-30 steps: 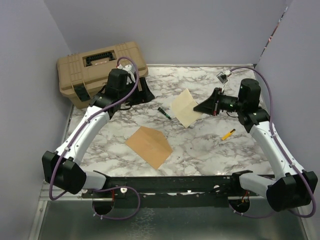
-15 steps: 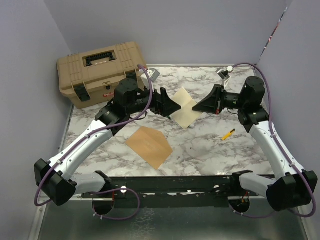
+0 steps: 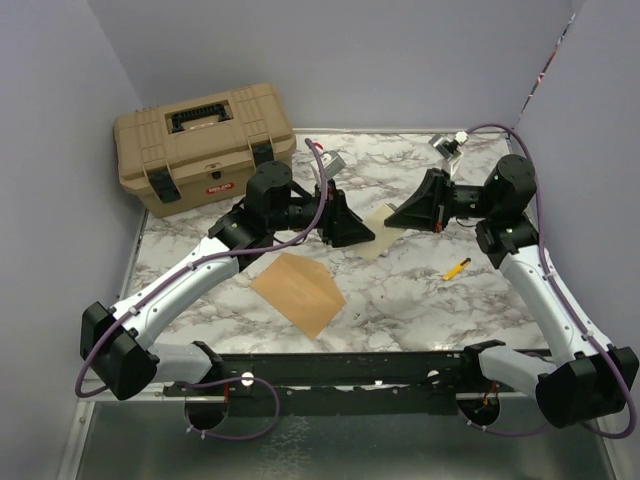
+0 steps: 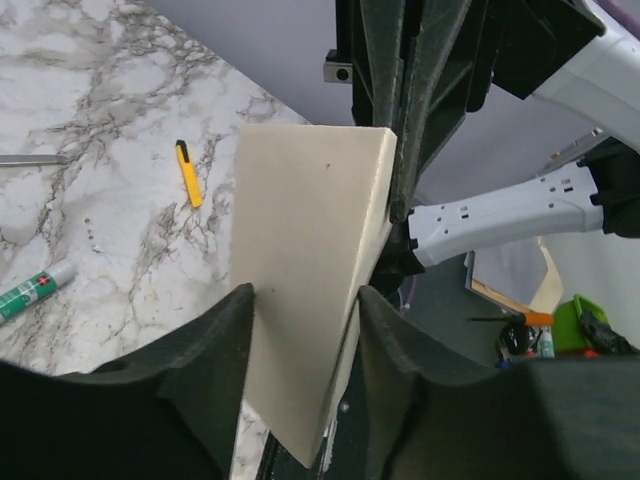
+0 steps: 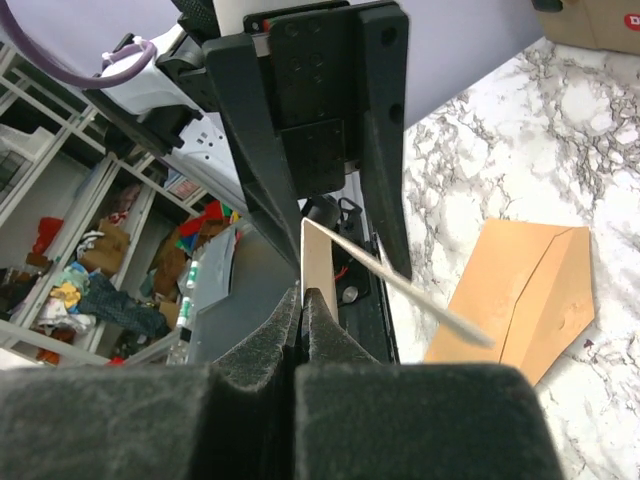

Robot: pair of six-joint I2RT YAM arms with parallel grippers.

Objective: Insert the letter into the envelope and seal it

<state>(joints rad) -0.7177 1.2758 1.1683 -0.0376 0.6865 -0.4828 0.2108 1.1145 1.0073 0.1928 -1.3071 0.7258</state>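
Observation:
The letter (image 3: 378,241), a pale peach sheet, hangs above the table between my two grippers. My right gripper (image 3: 391,220) is shut on its far edge; in the right wrist view the fingers (image 5: 303,292) pinch the sheet (image 5: 321,260). My left gripper (image 3: 362,236) faces it from the left. In the left wrist view the letter (image 4: 300,260) lies slantwise in the gap of the left gripper (image 4: 305,293), with a finger on each side and the jaws still apart. The brown envelope (image 3: 298,290) lies flat near the table's front, flap pointing right, also visible from the right wrist (image 5: 520,290).
A tan toolbox (image 3: 200,140) stands at the back left corner. A yellow marker (image 3: 456,268) lies on the marble at the right, also in the left wrist view (image 4: 188,173). A green-and-white glue stick lies below the left arm. Walls close in on both sides.
My left arm swung right from beside the toolbox to the letter, and its jaws narrowed around the sheet. My right gripper lifted the letter off the table.

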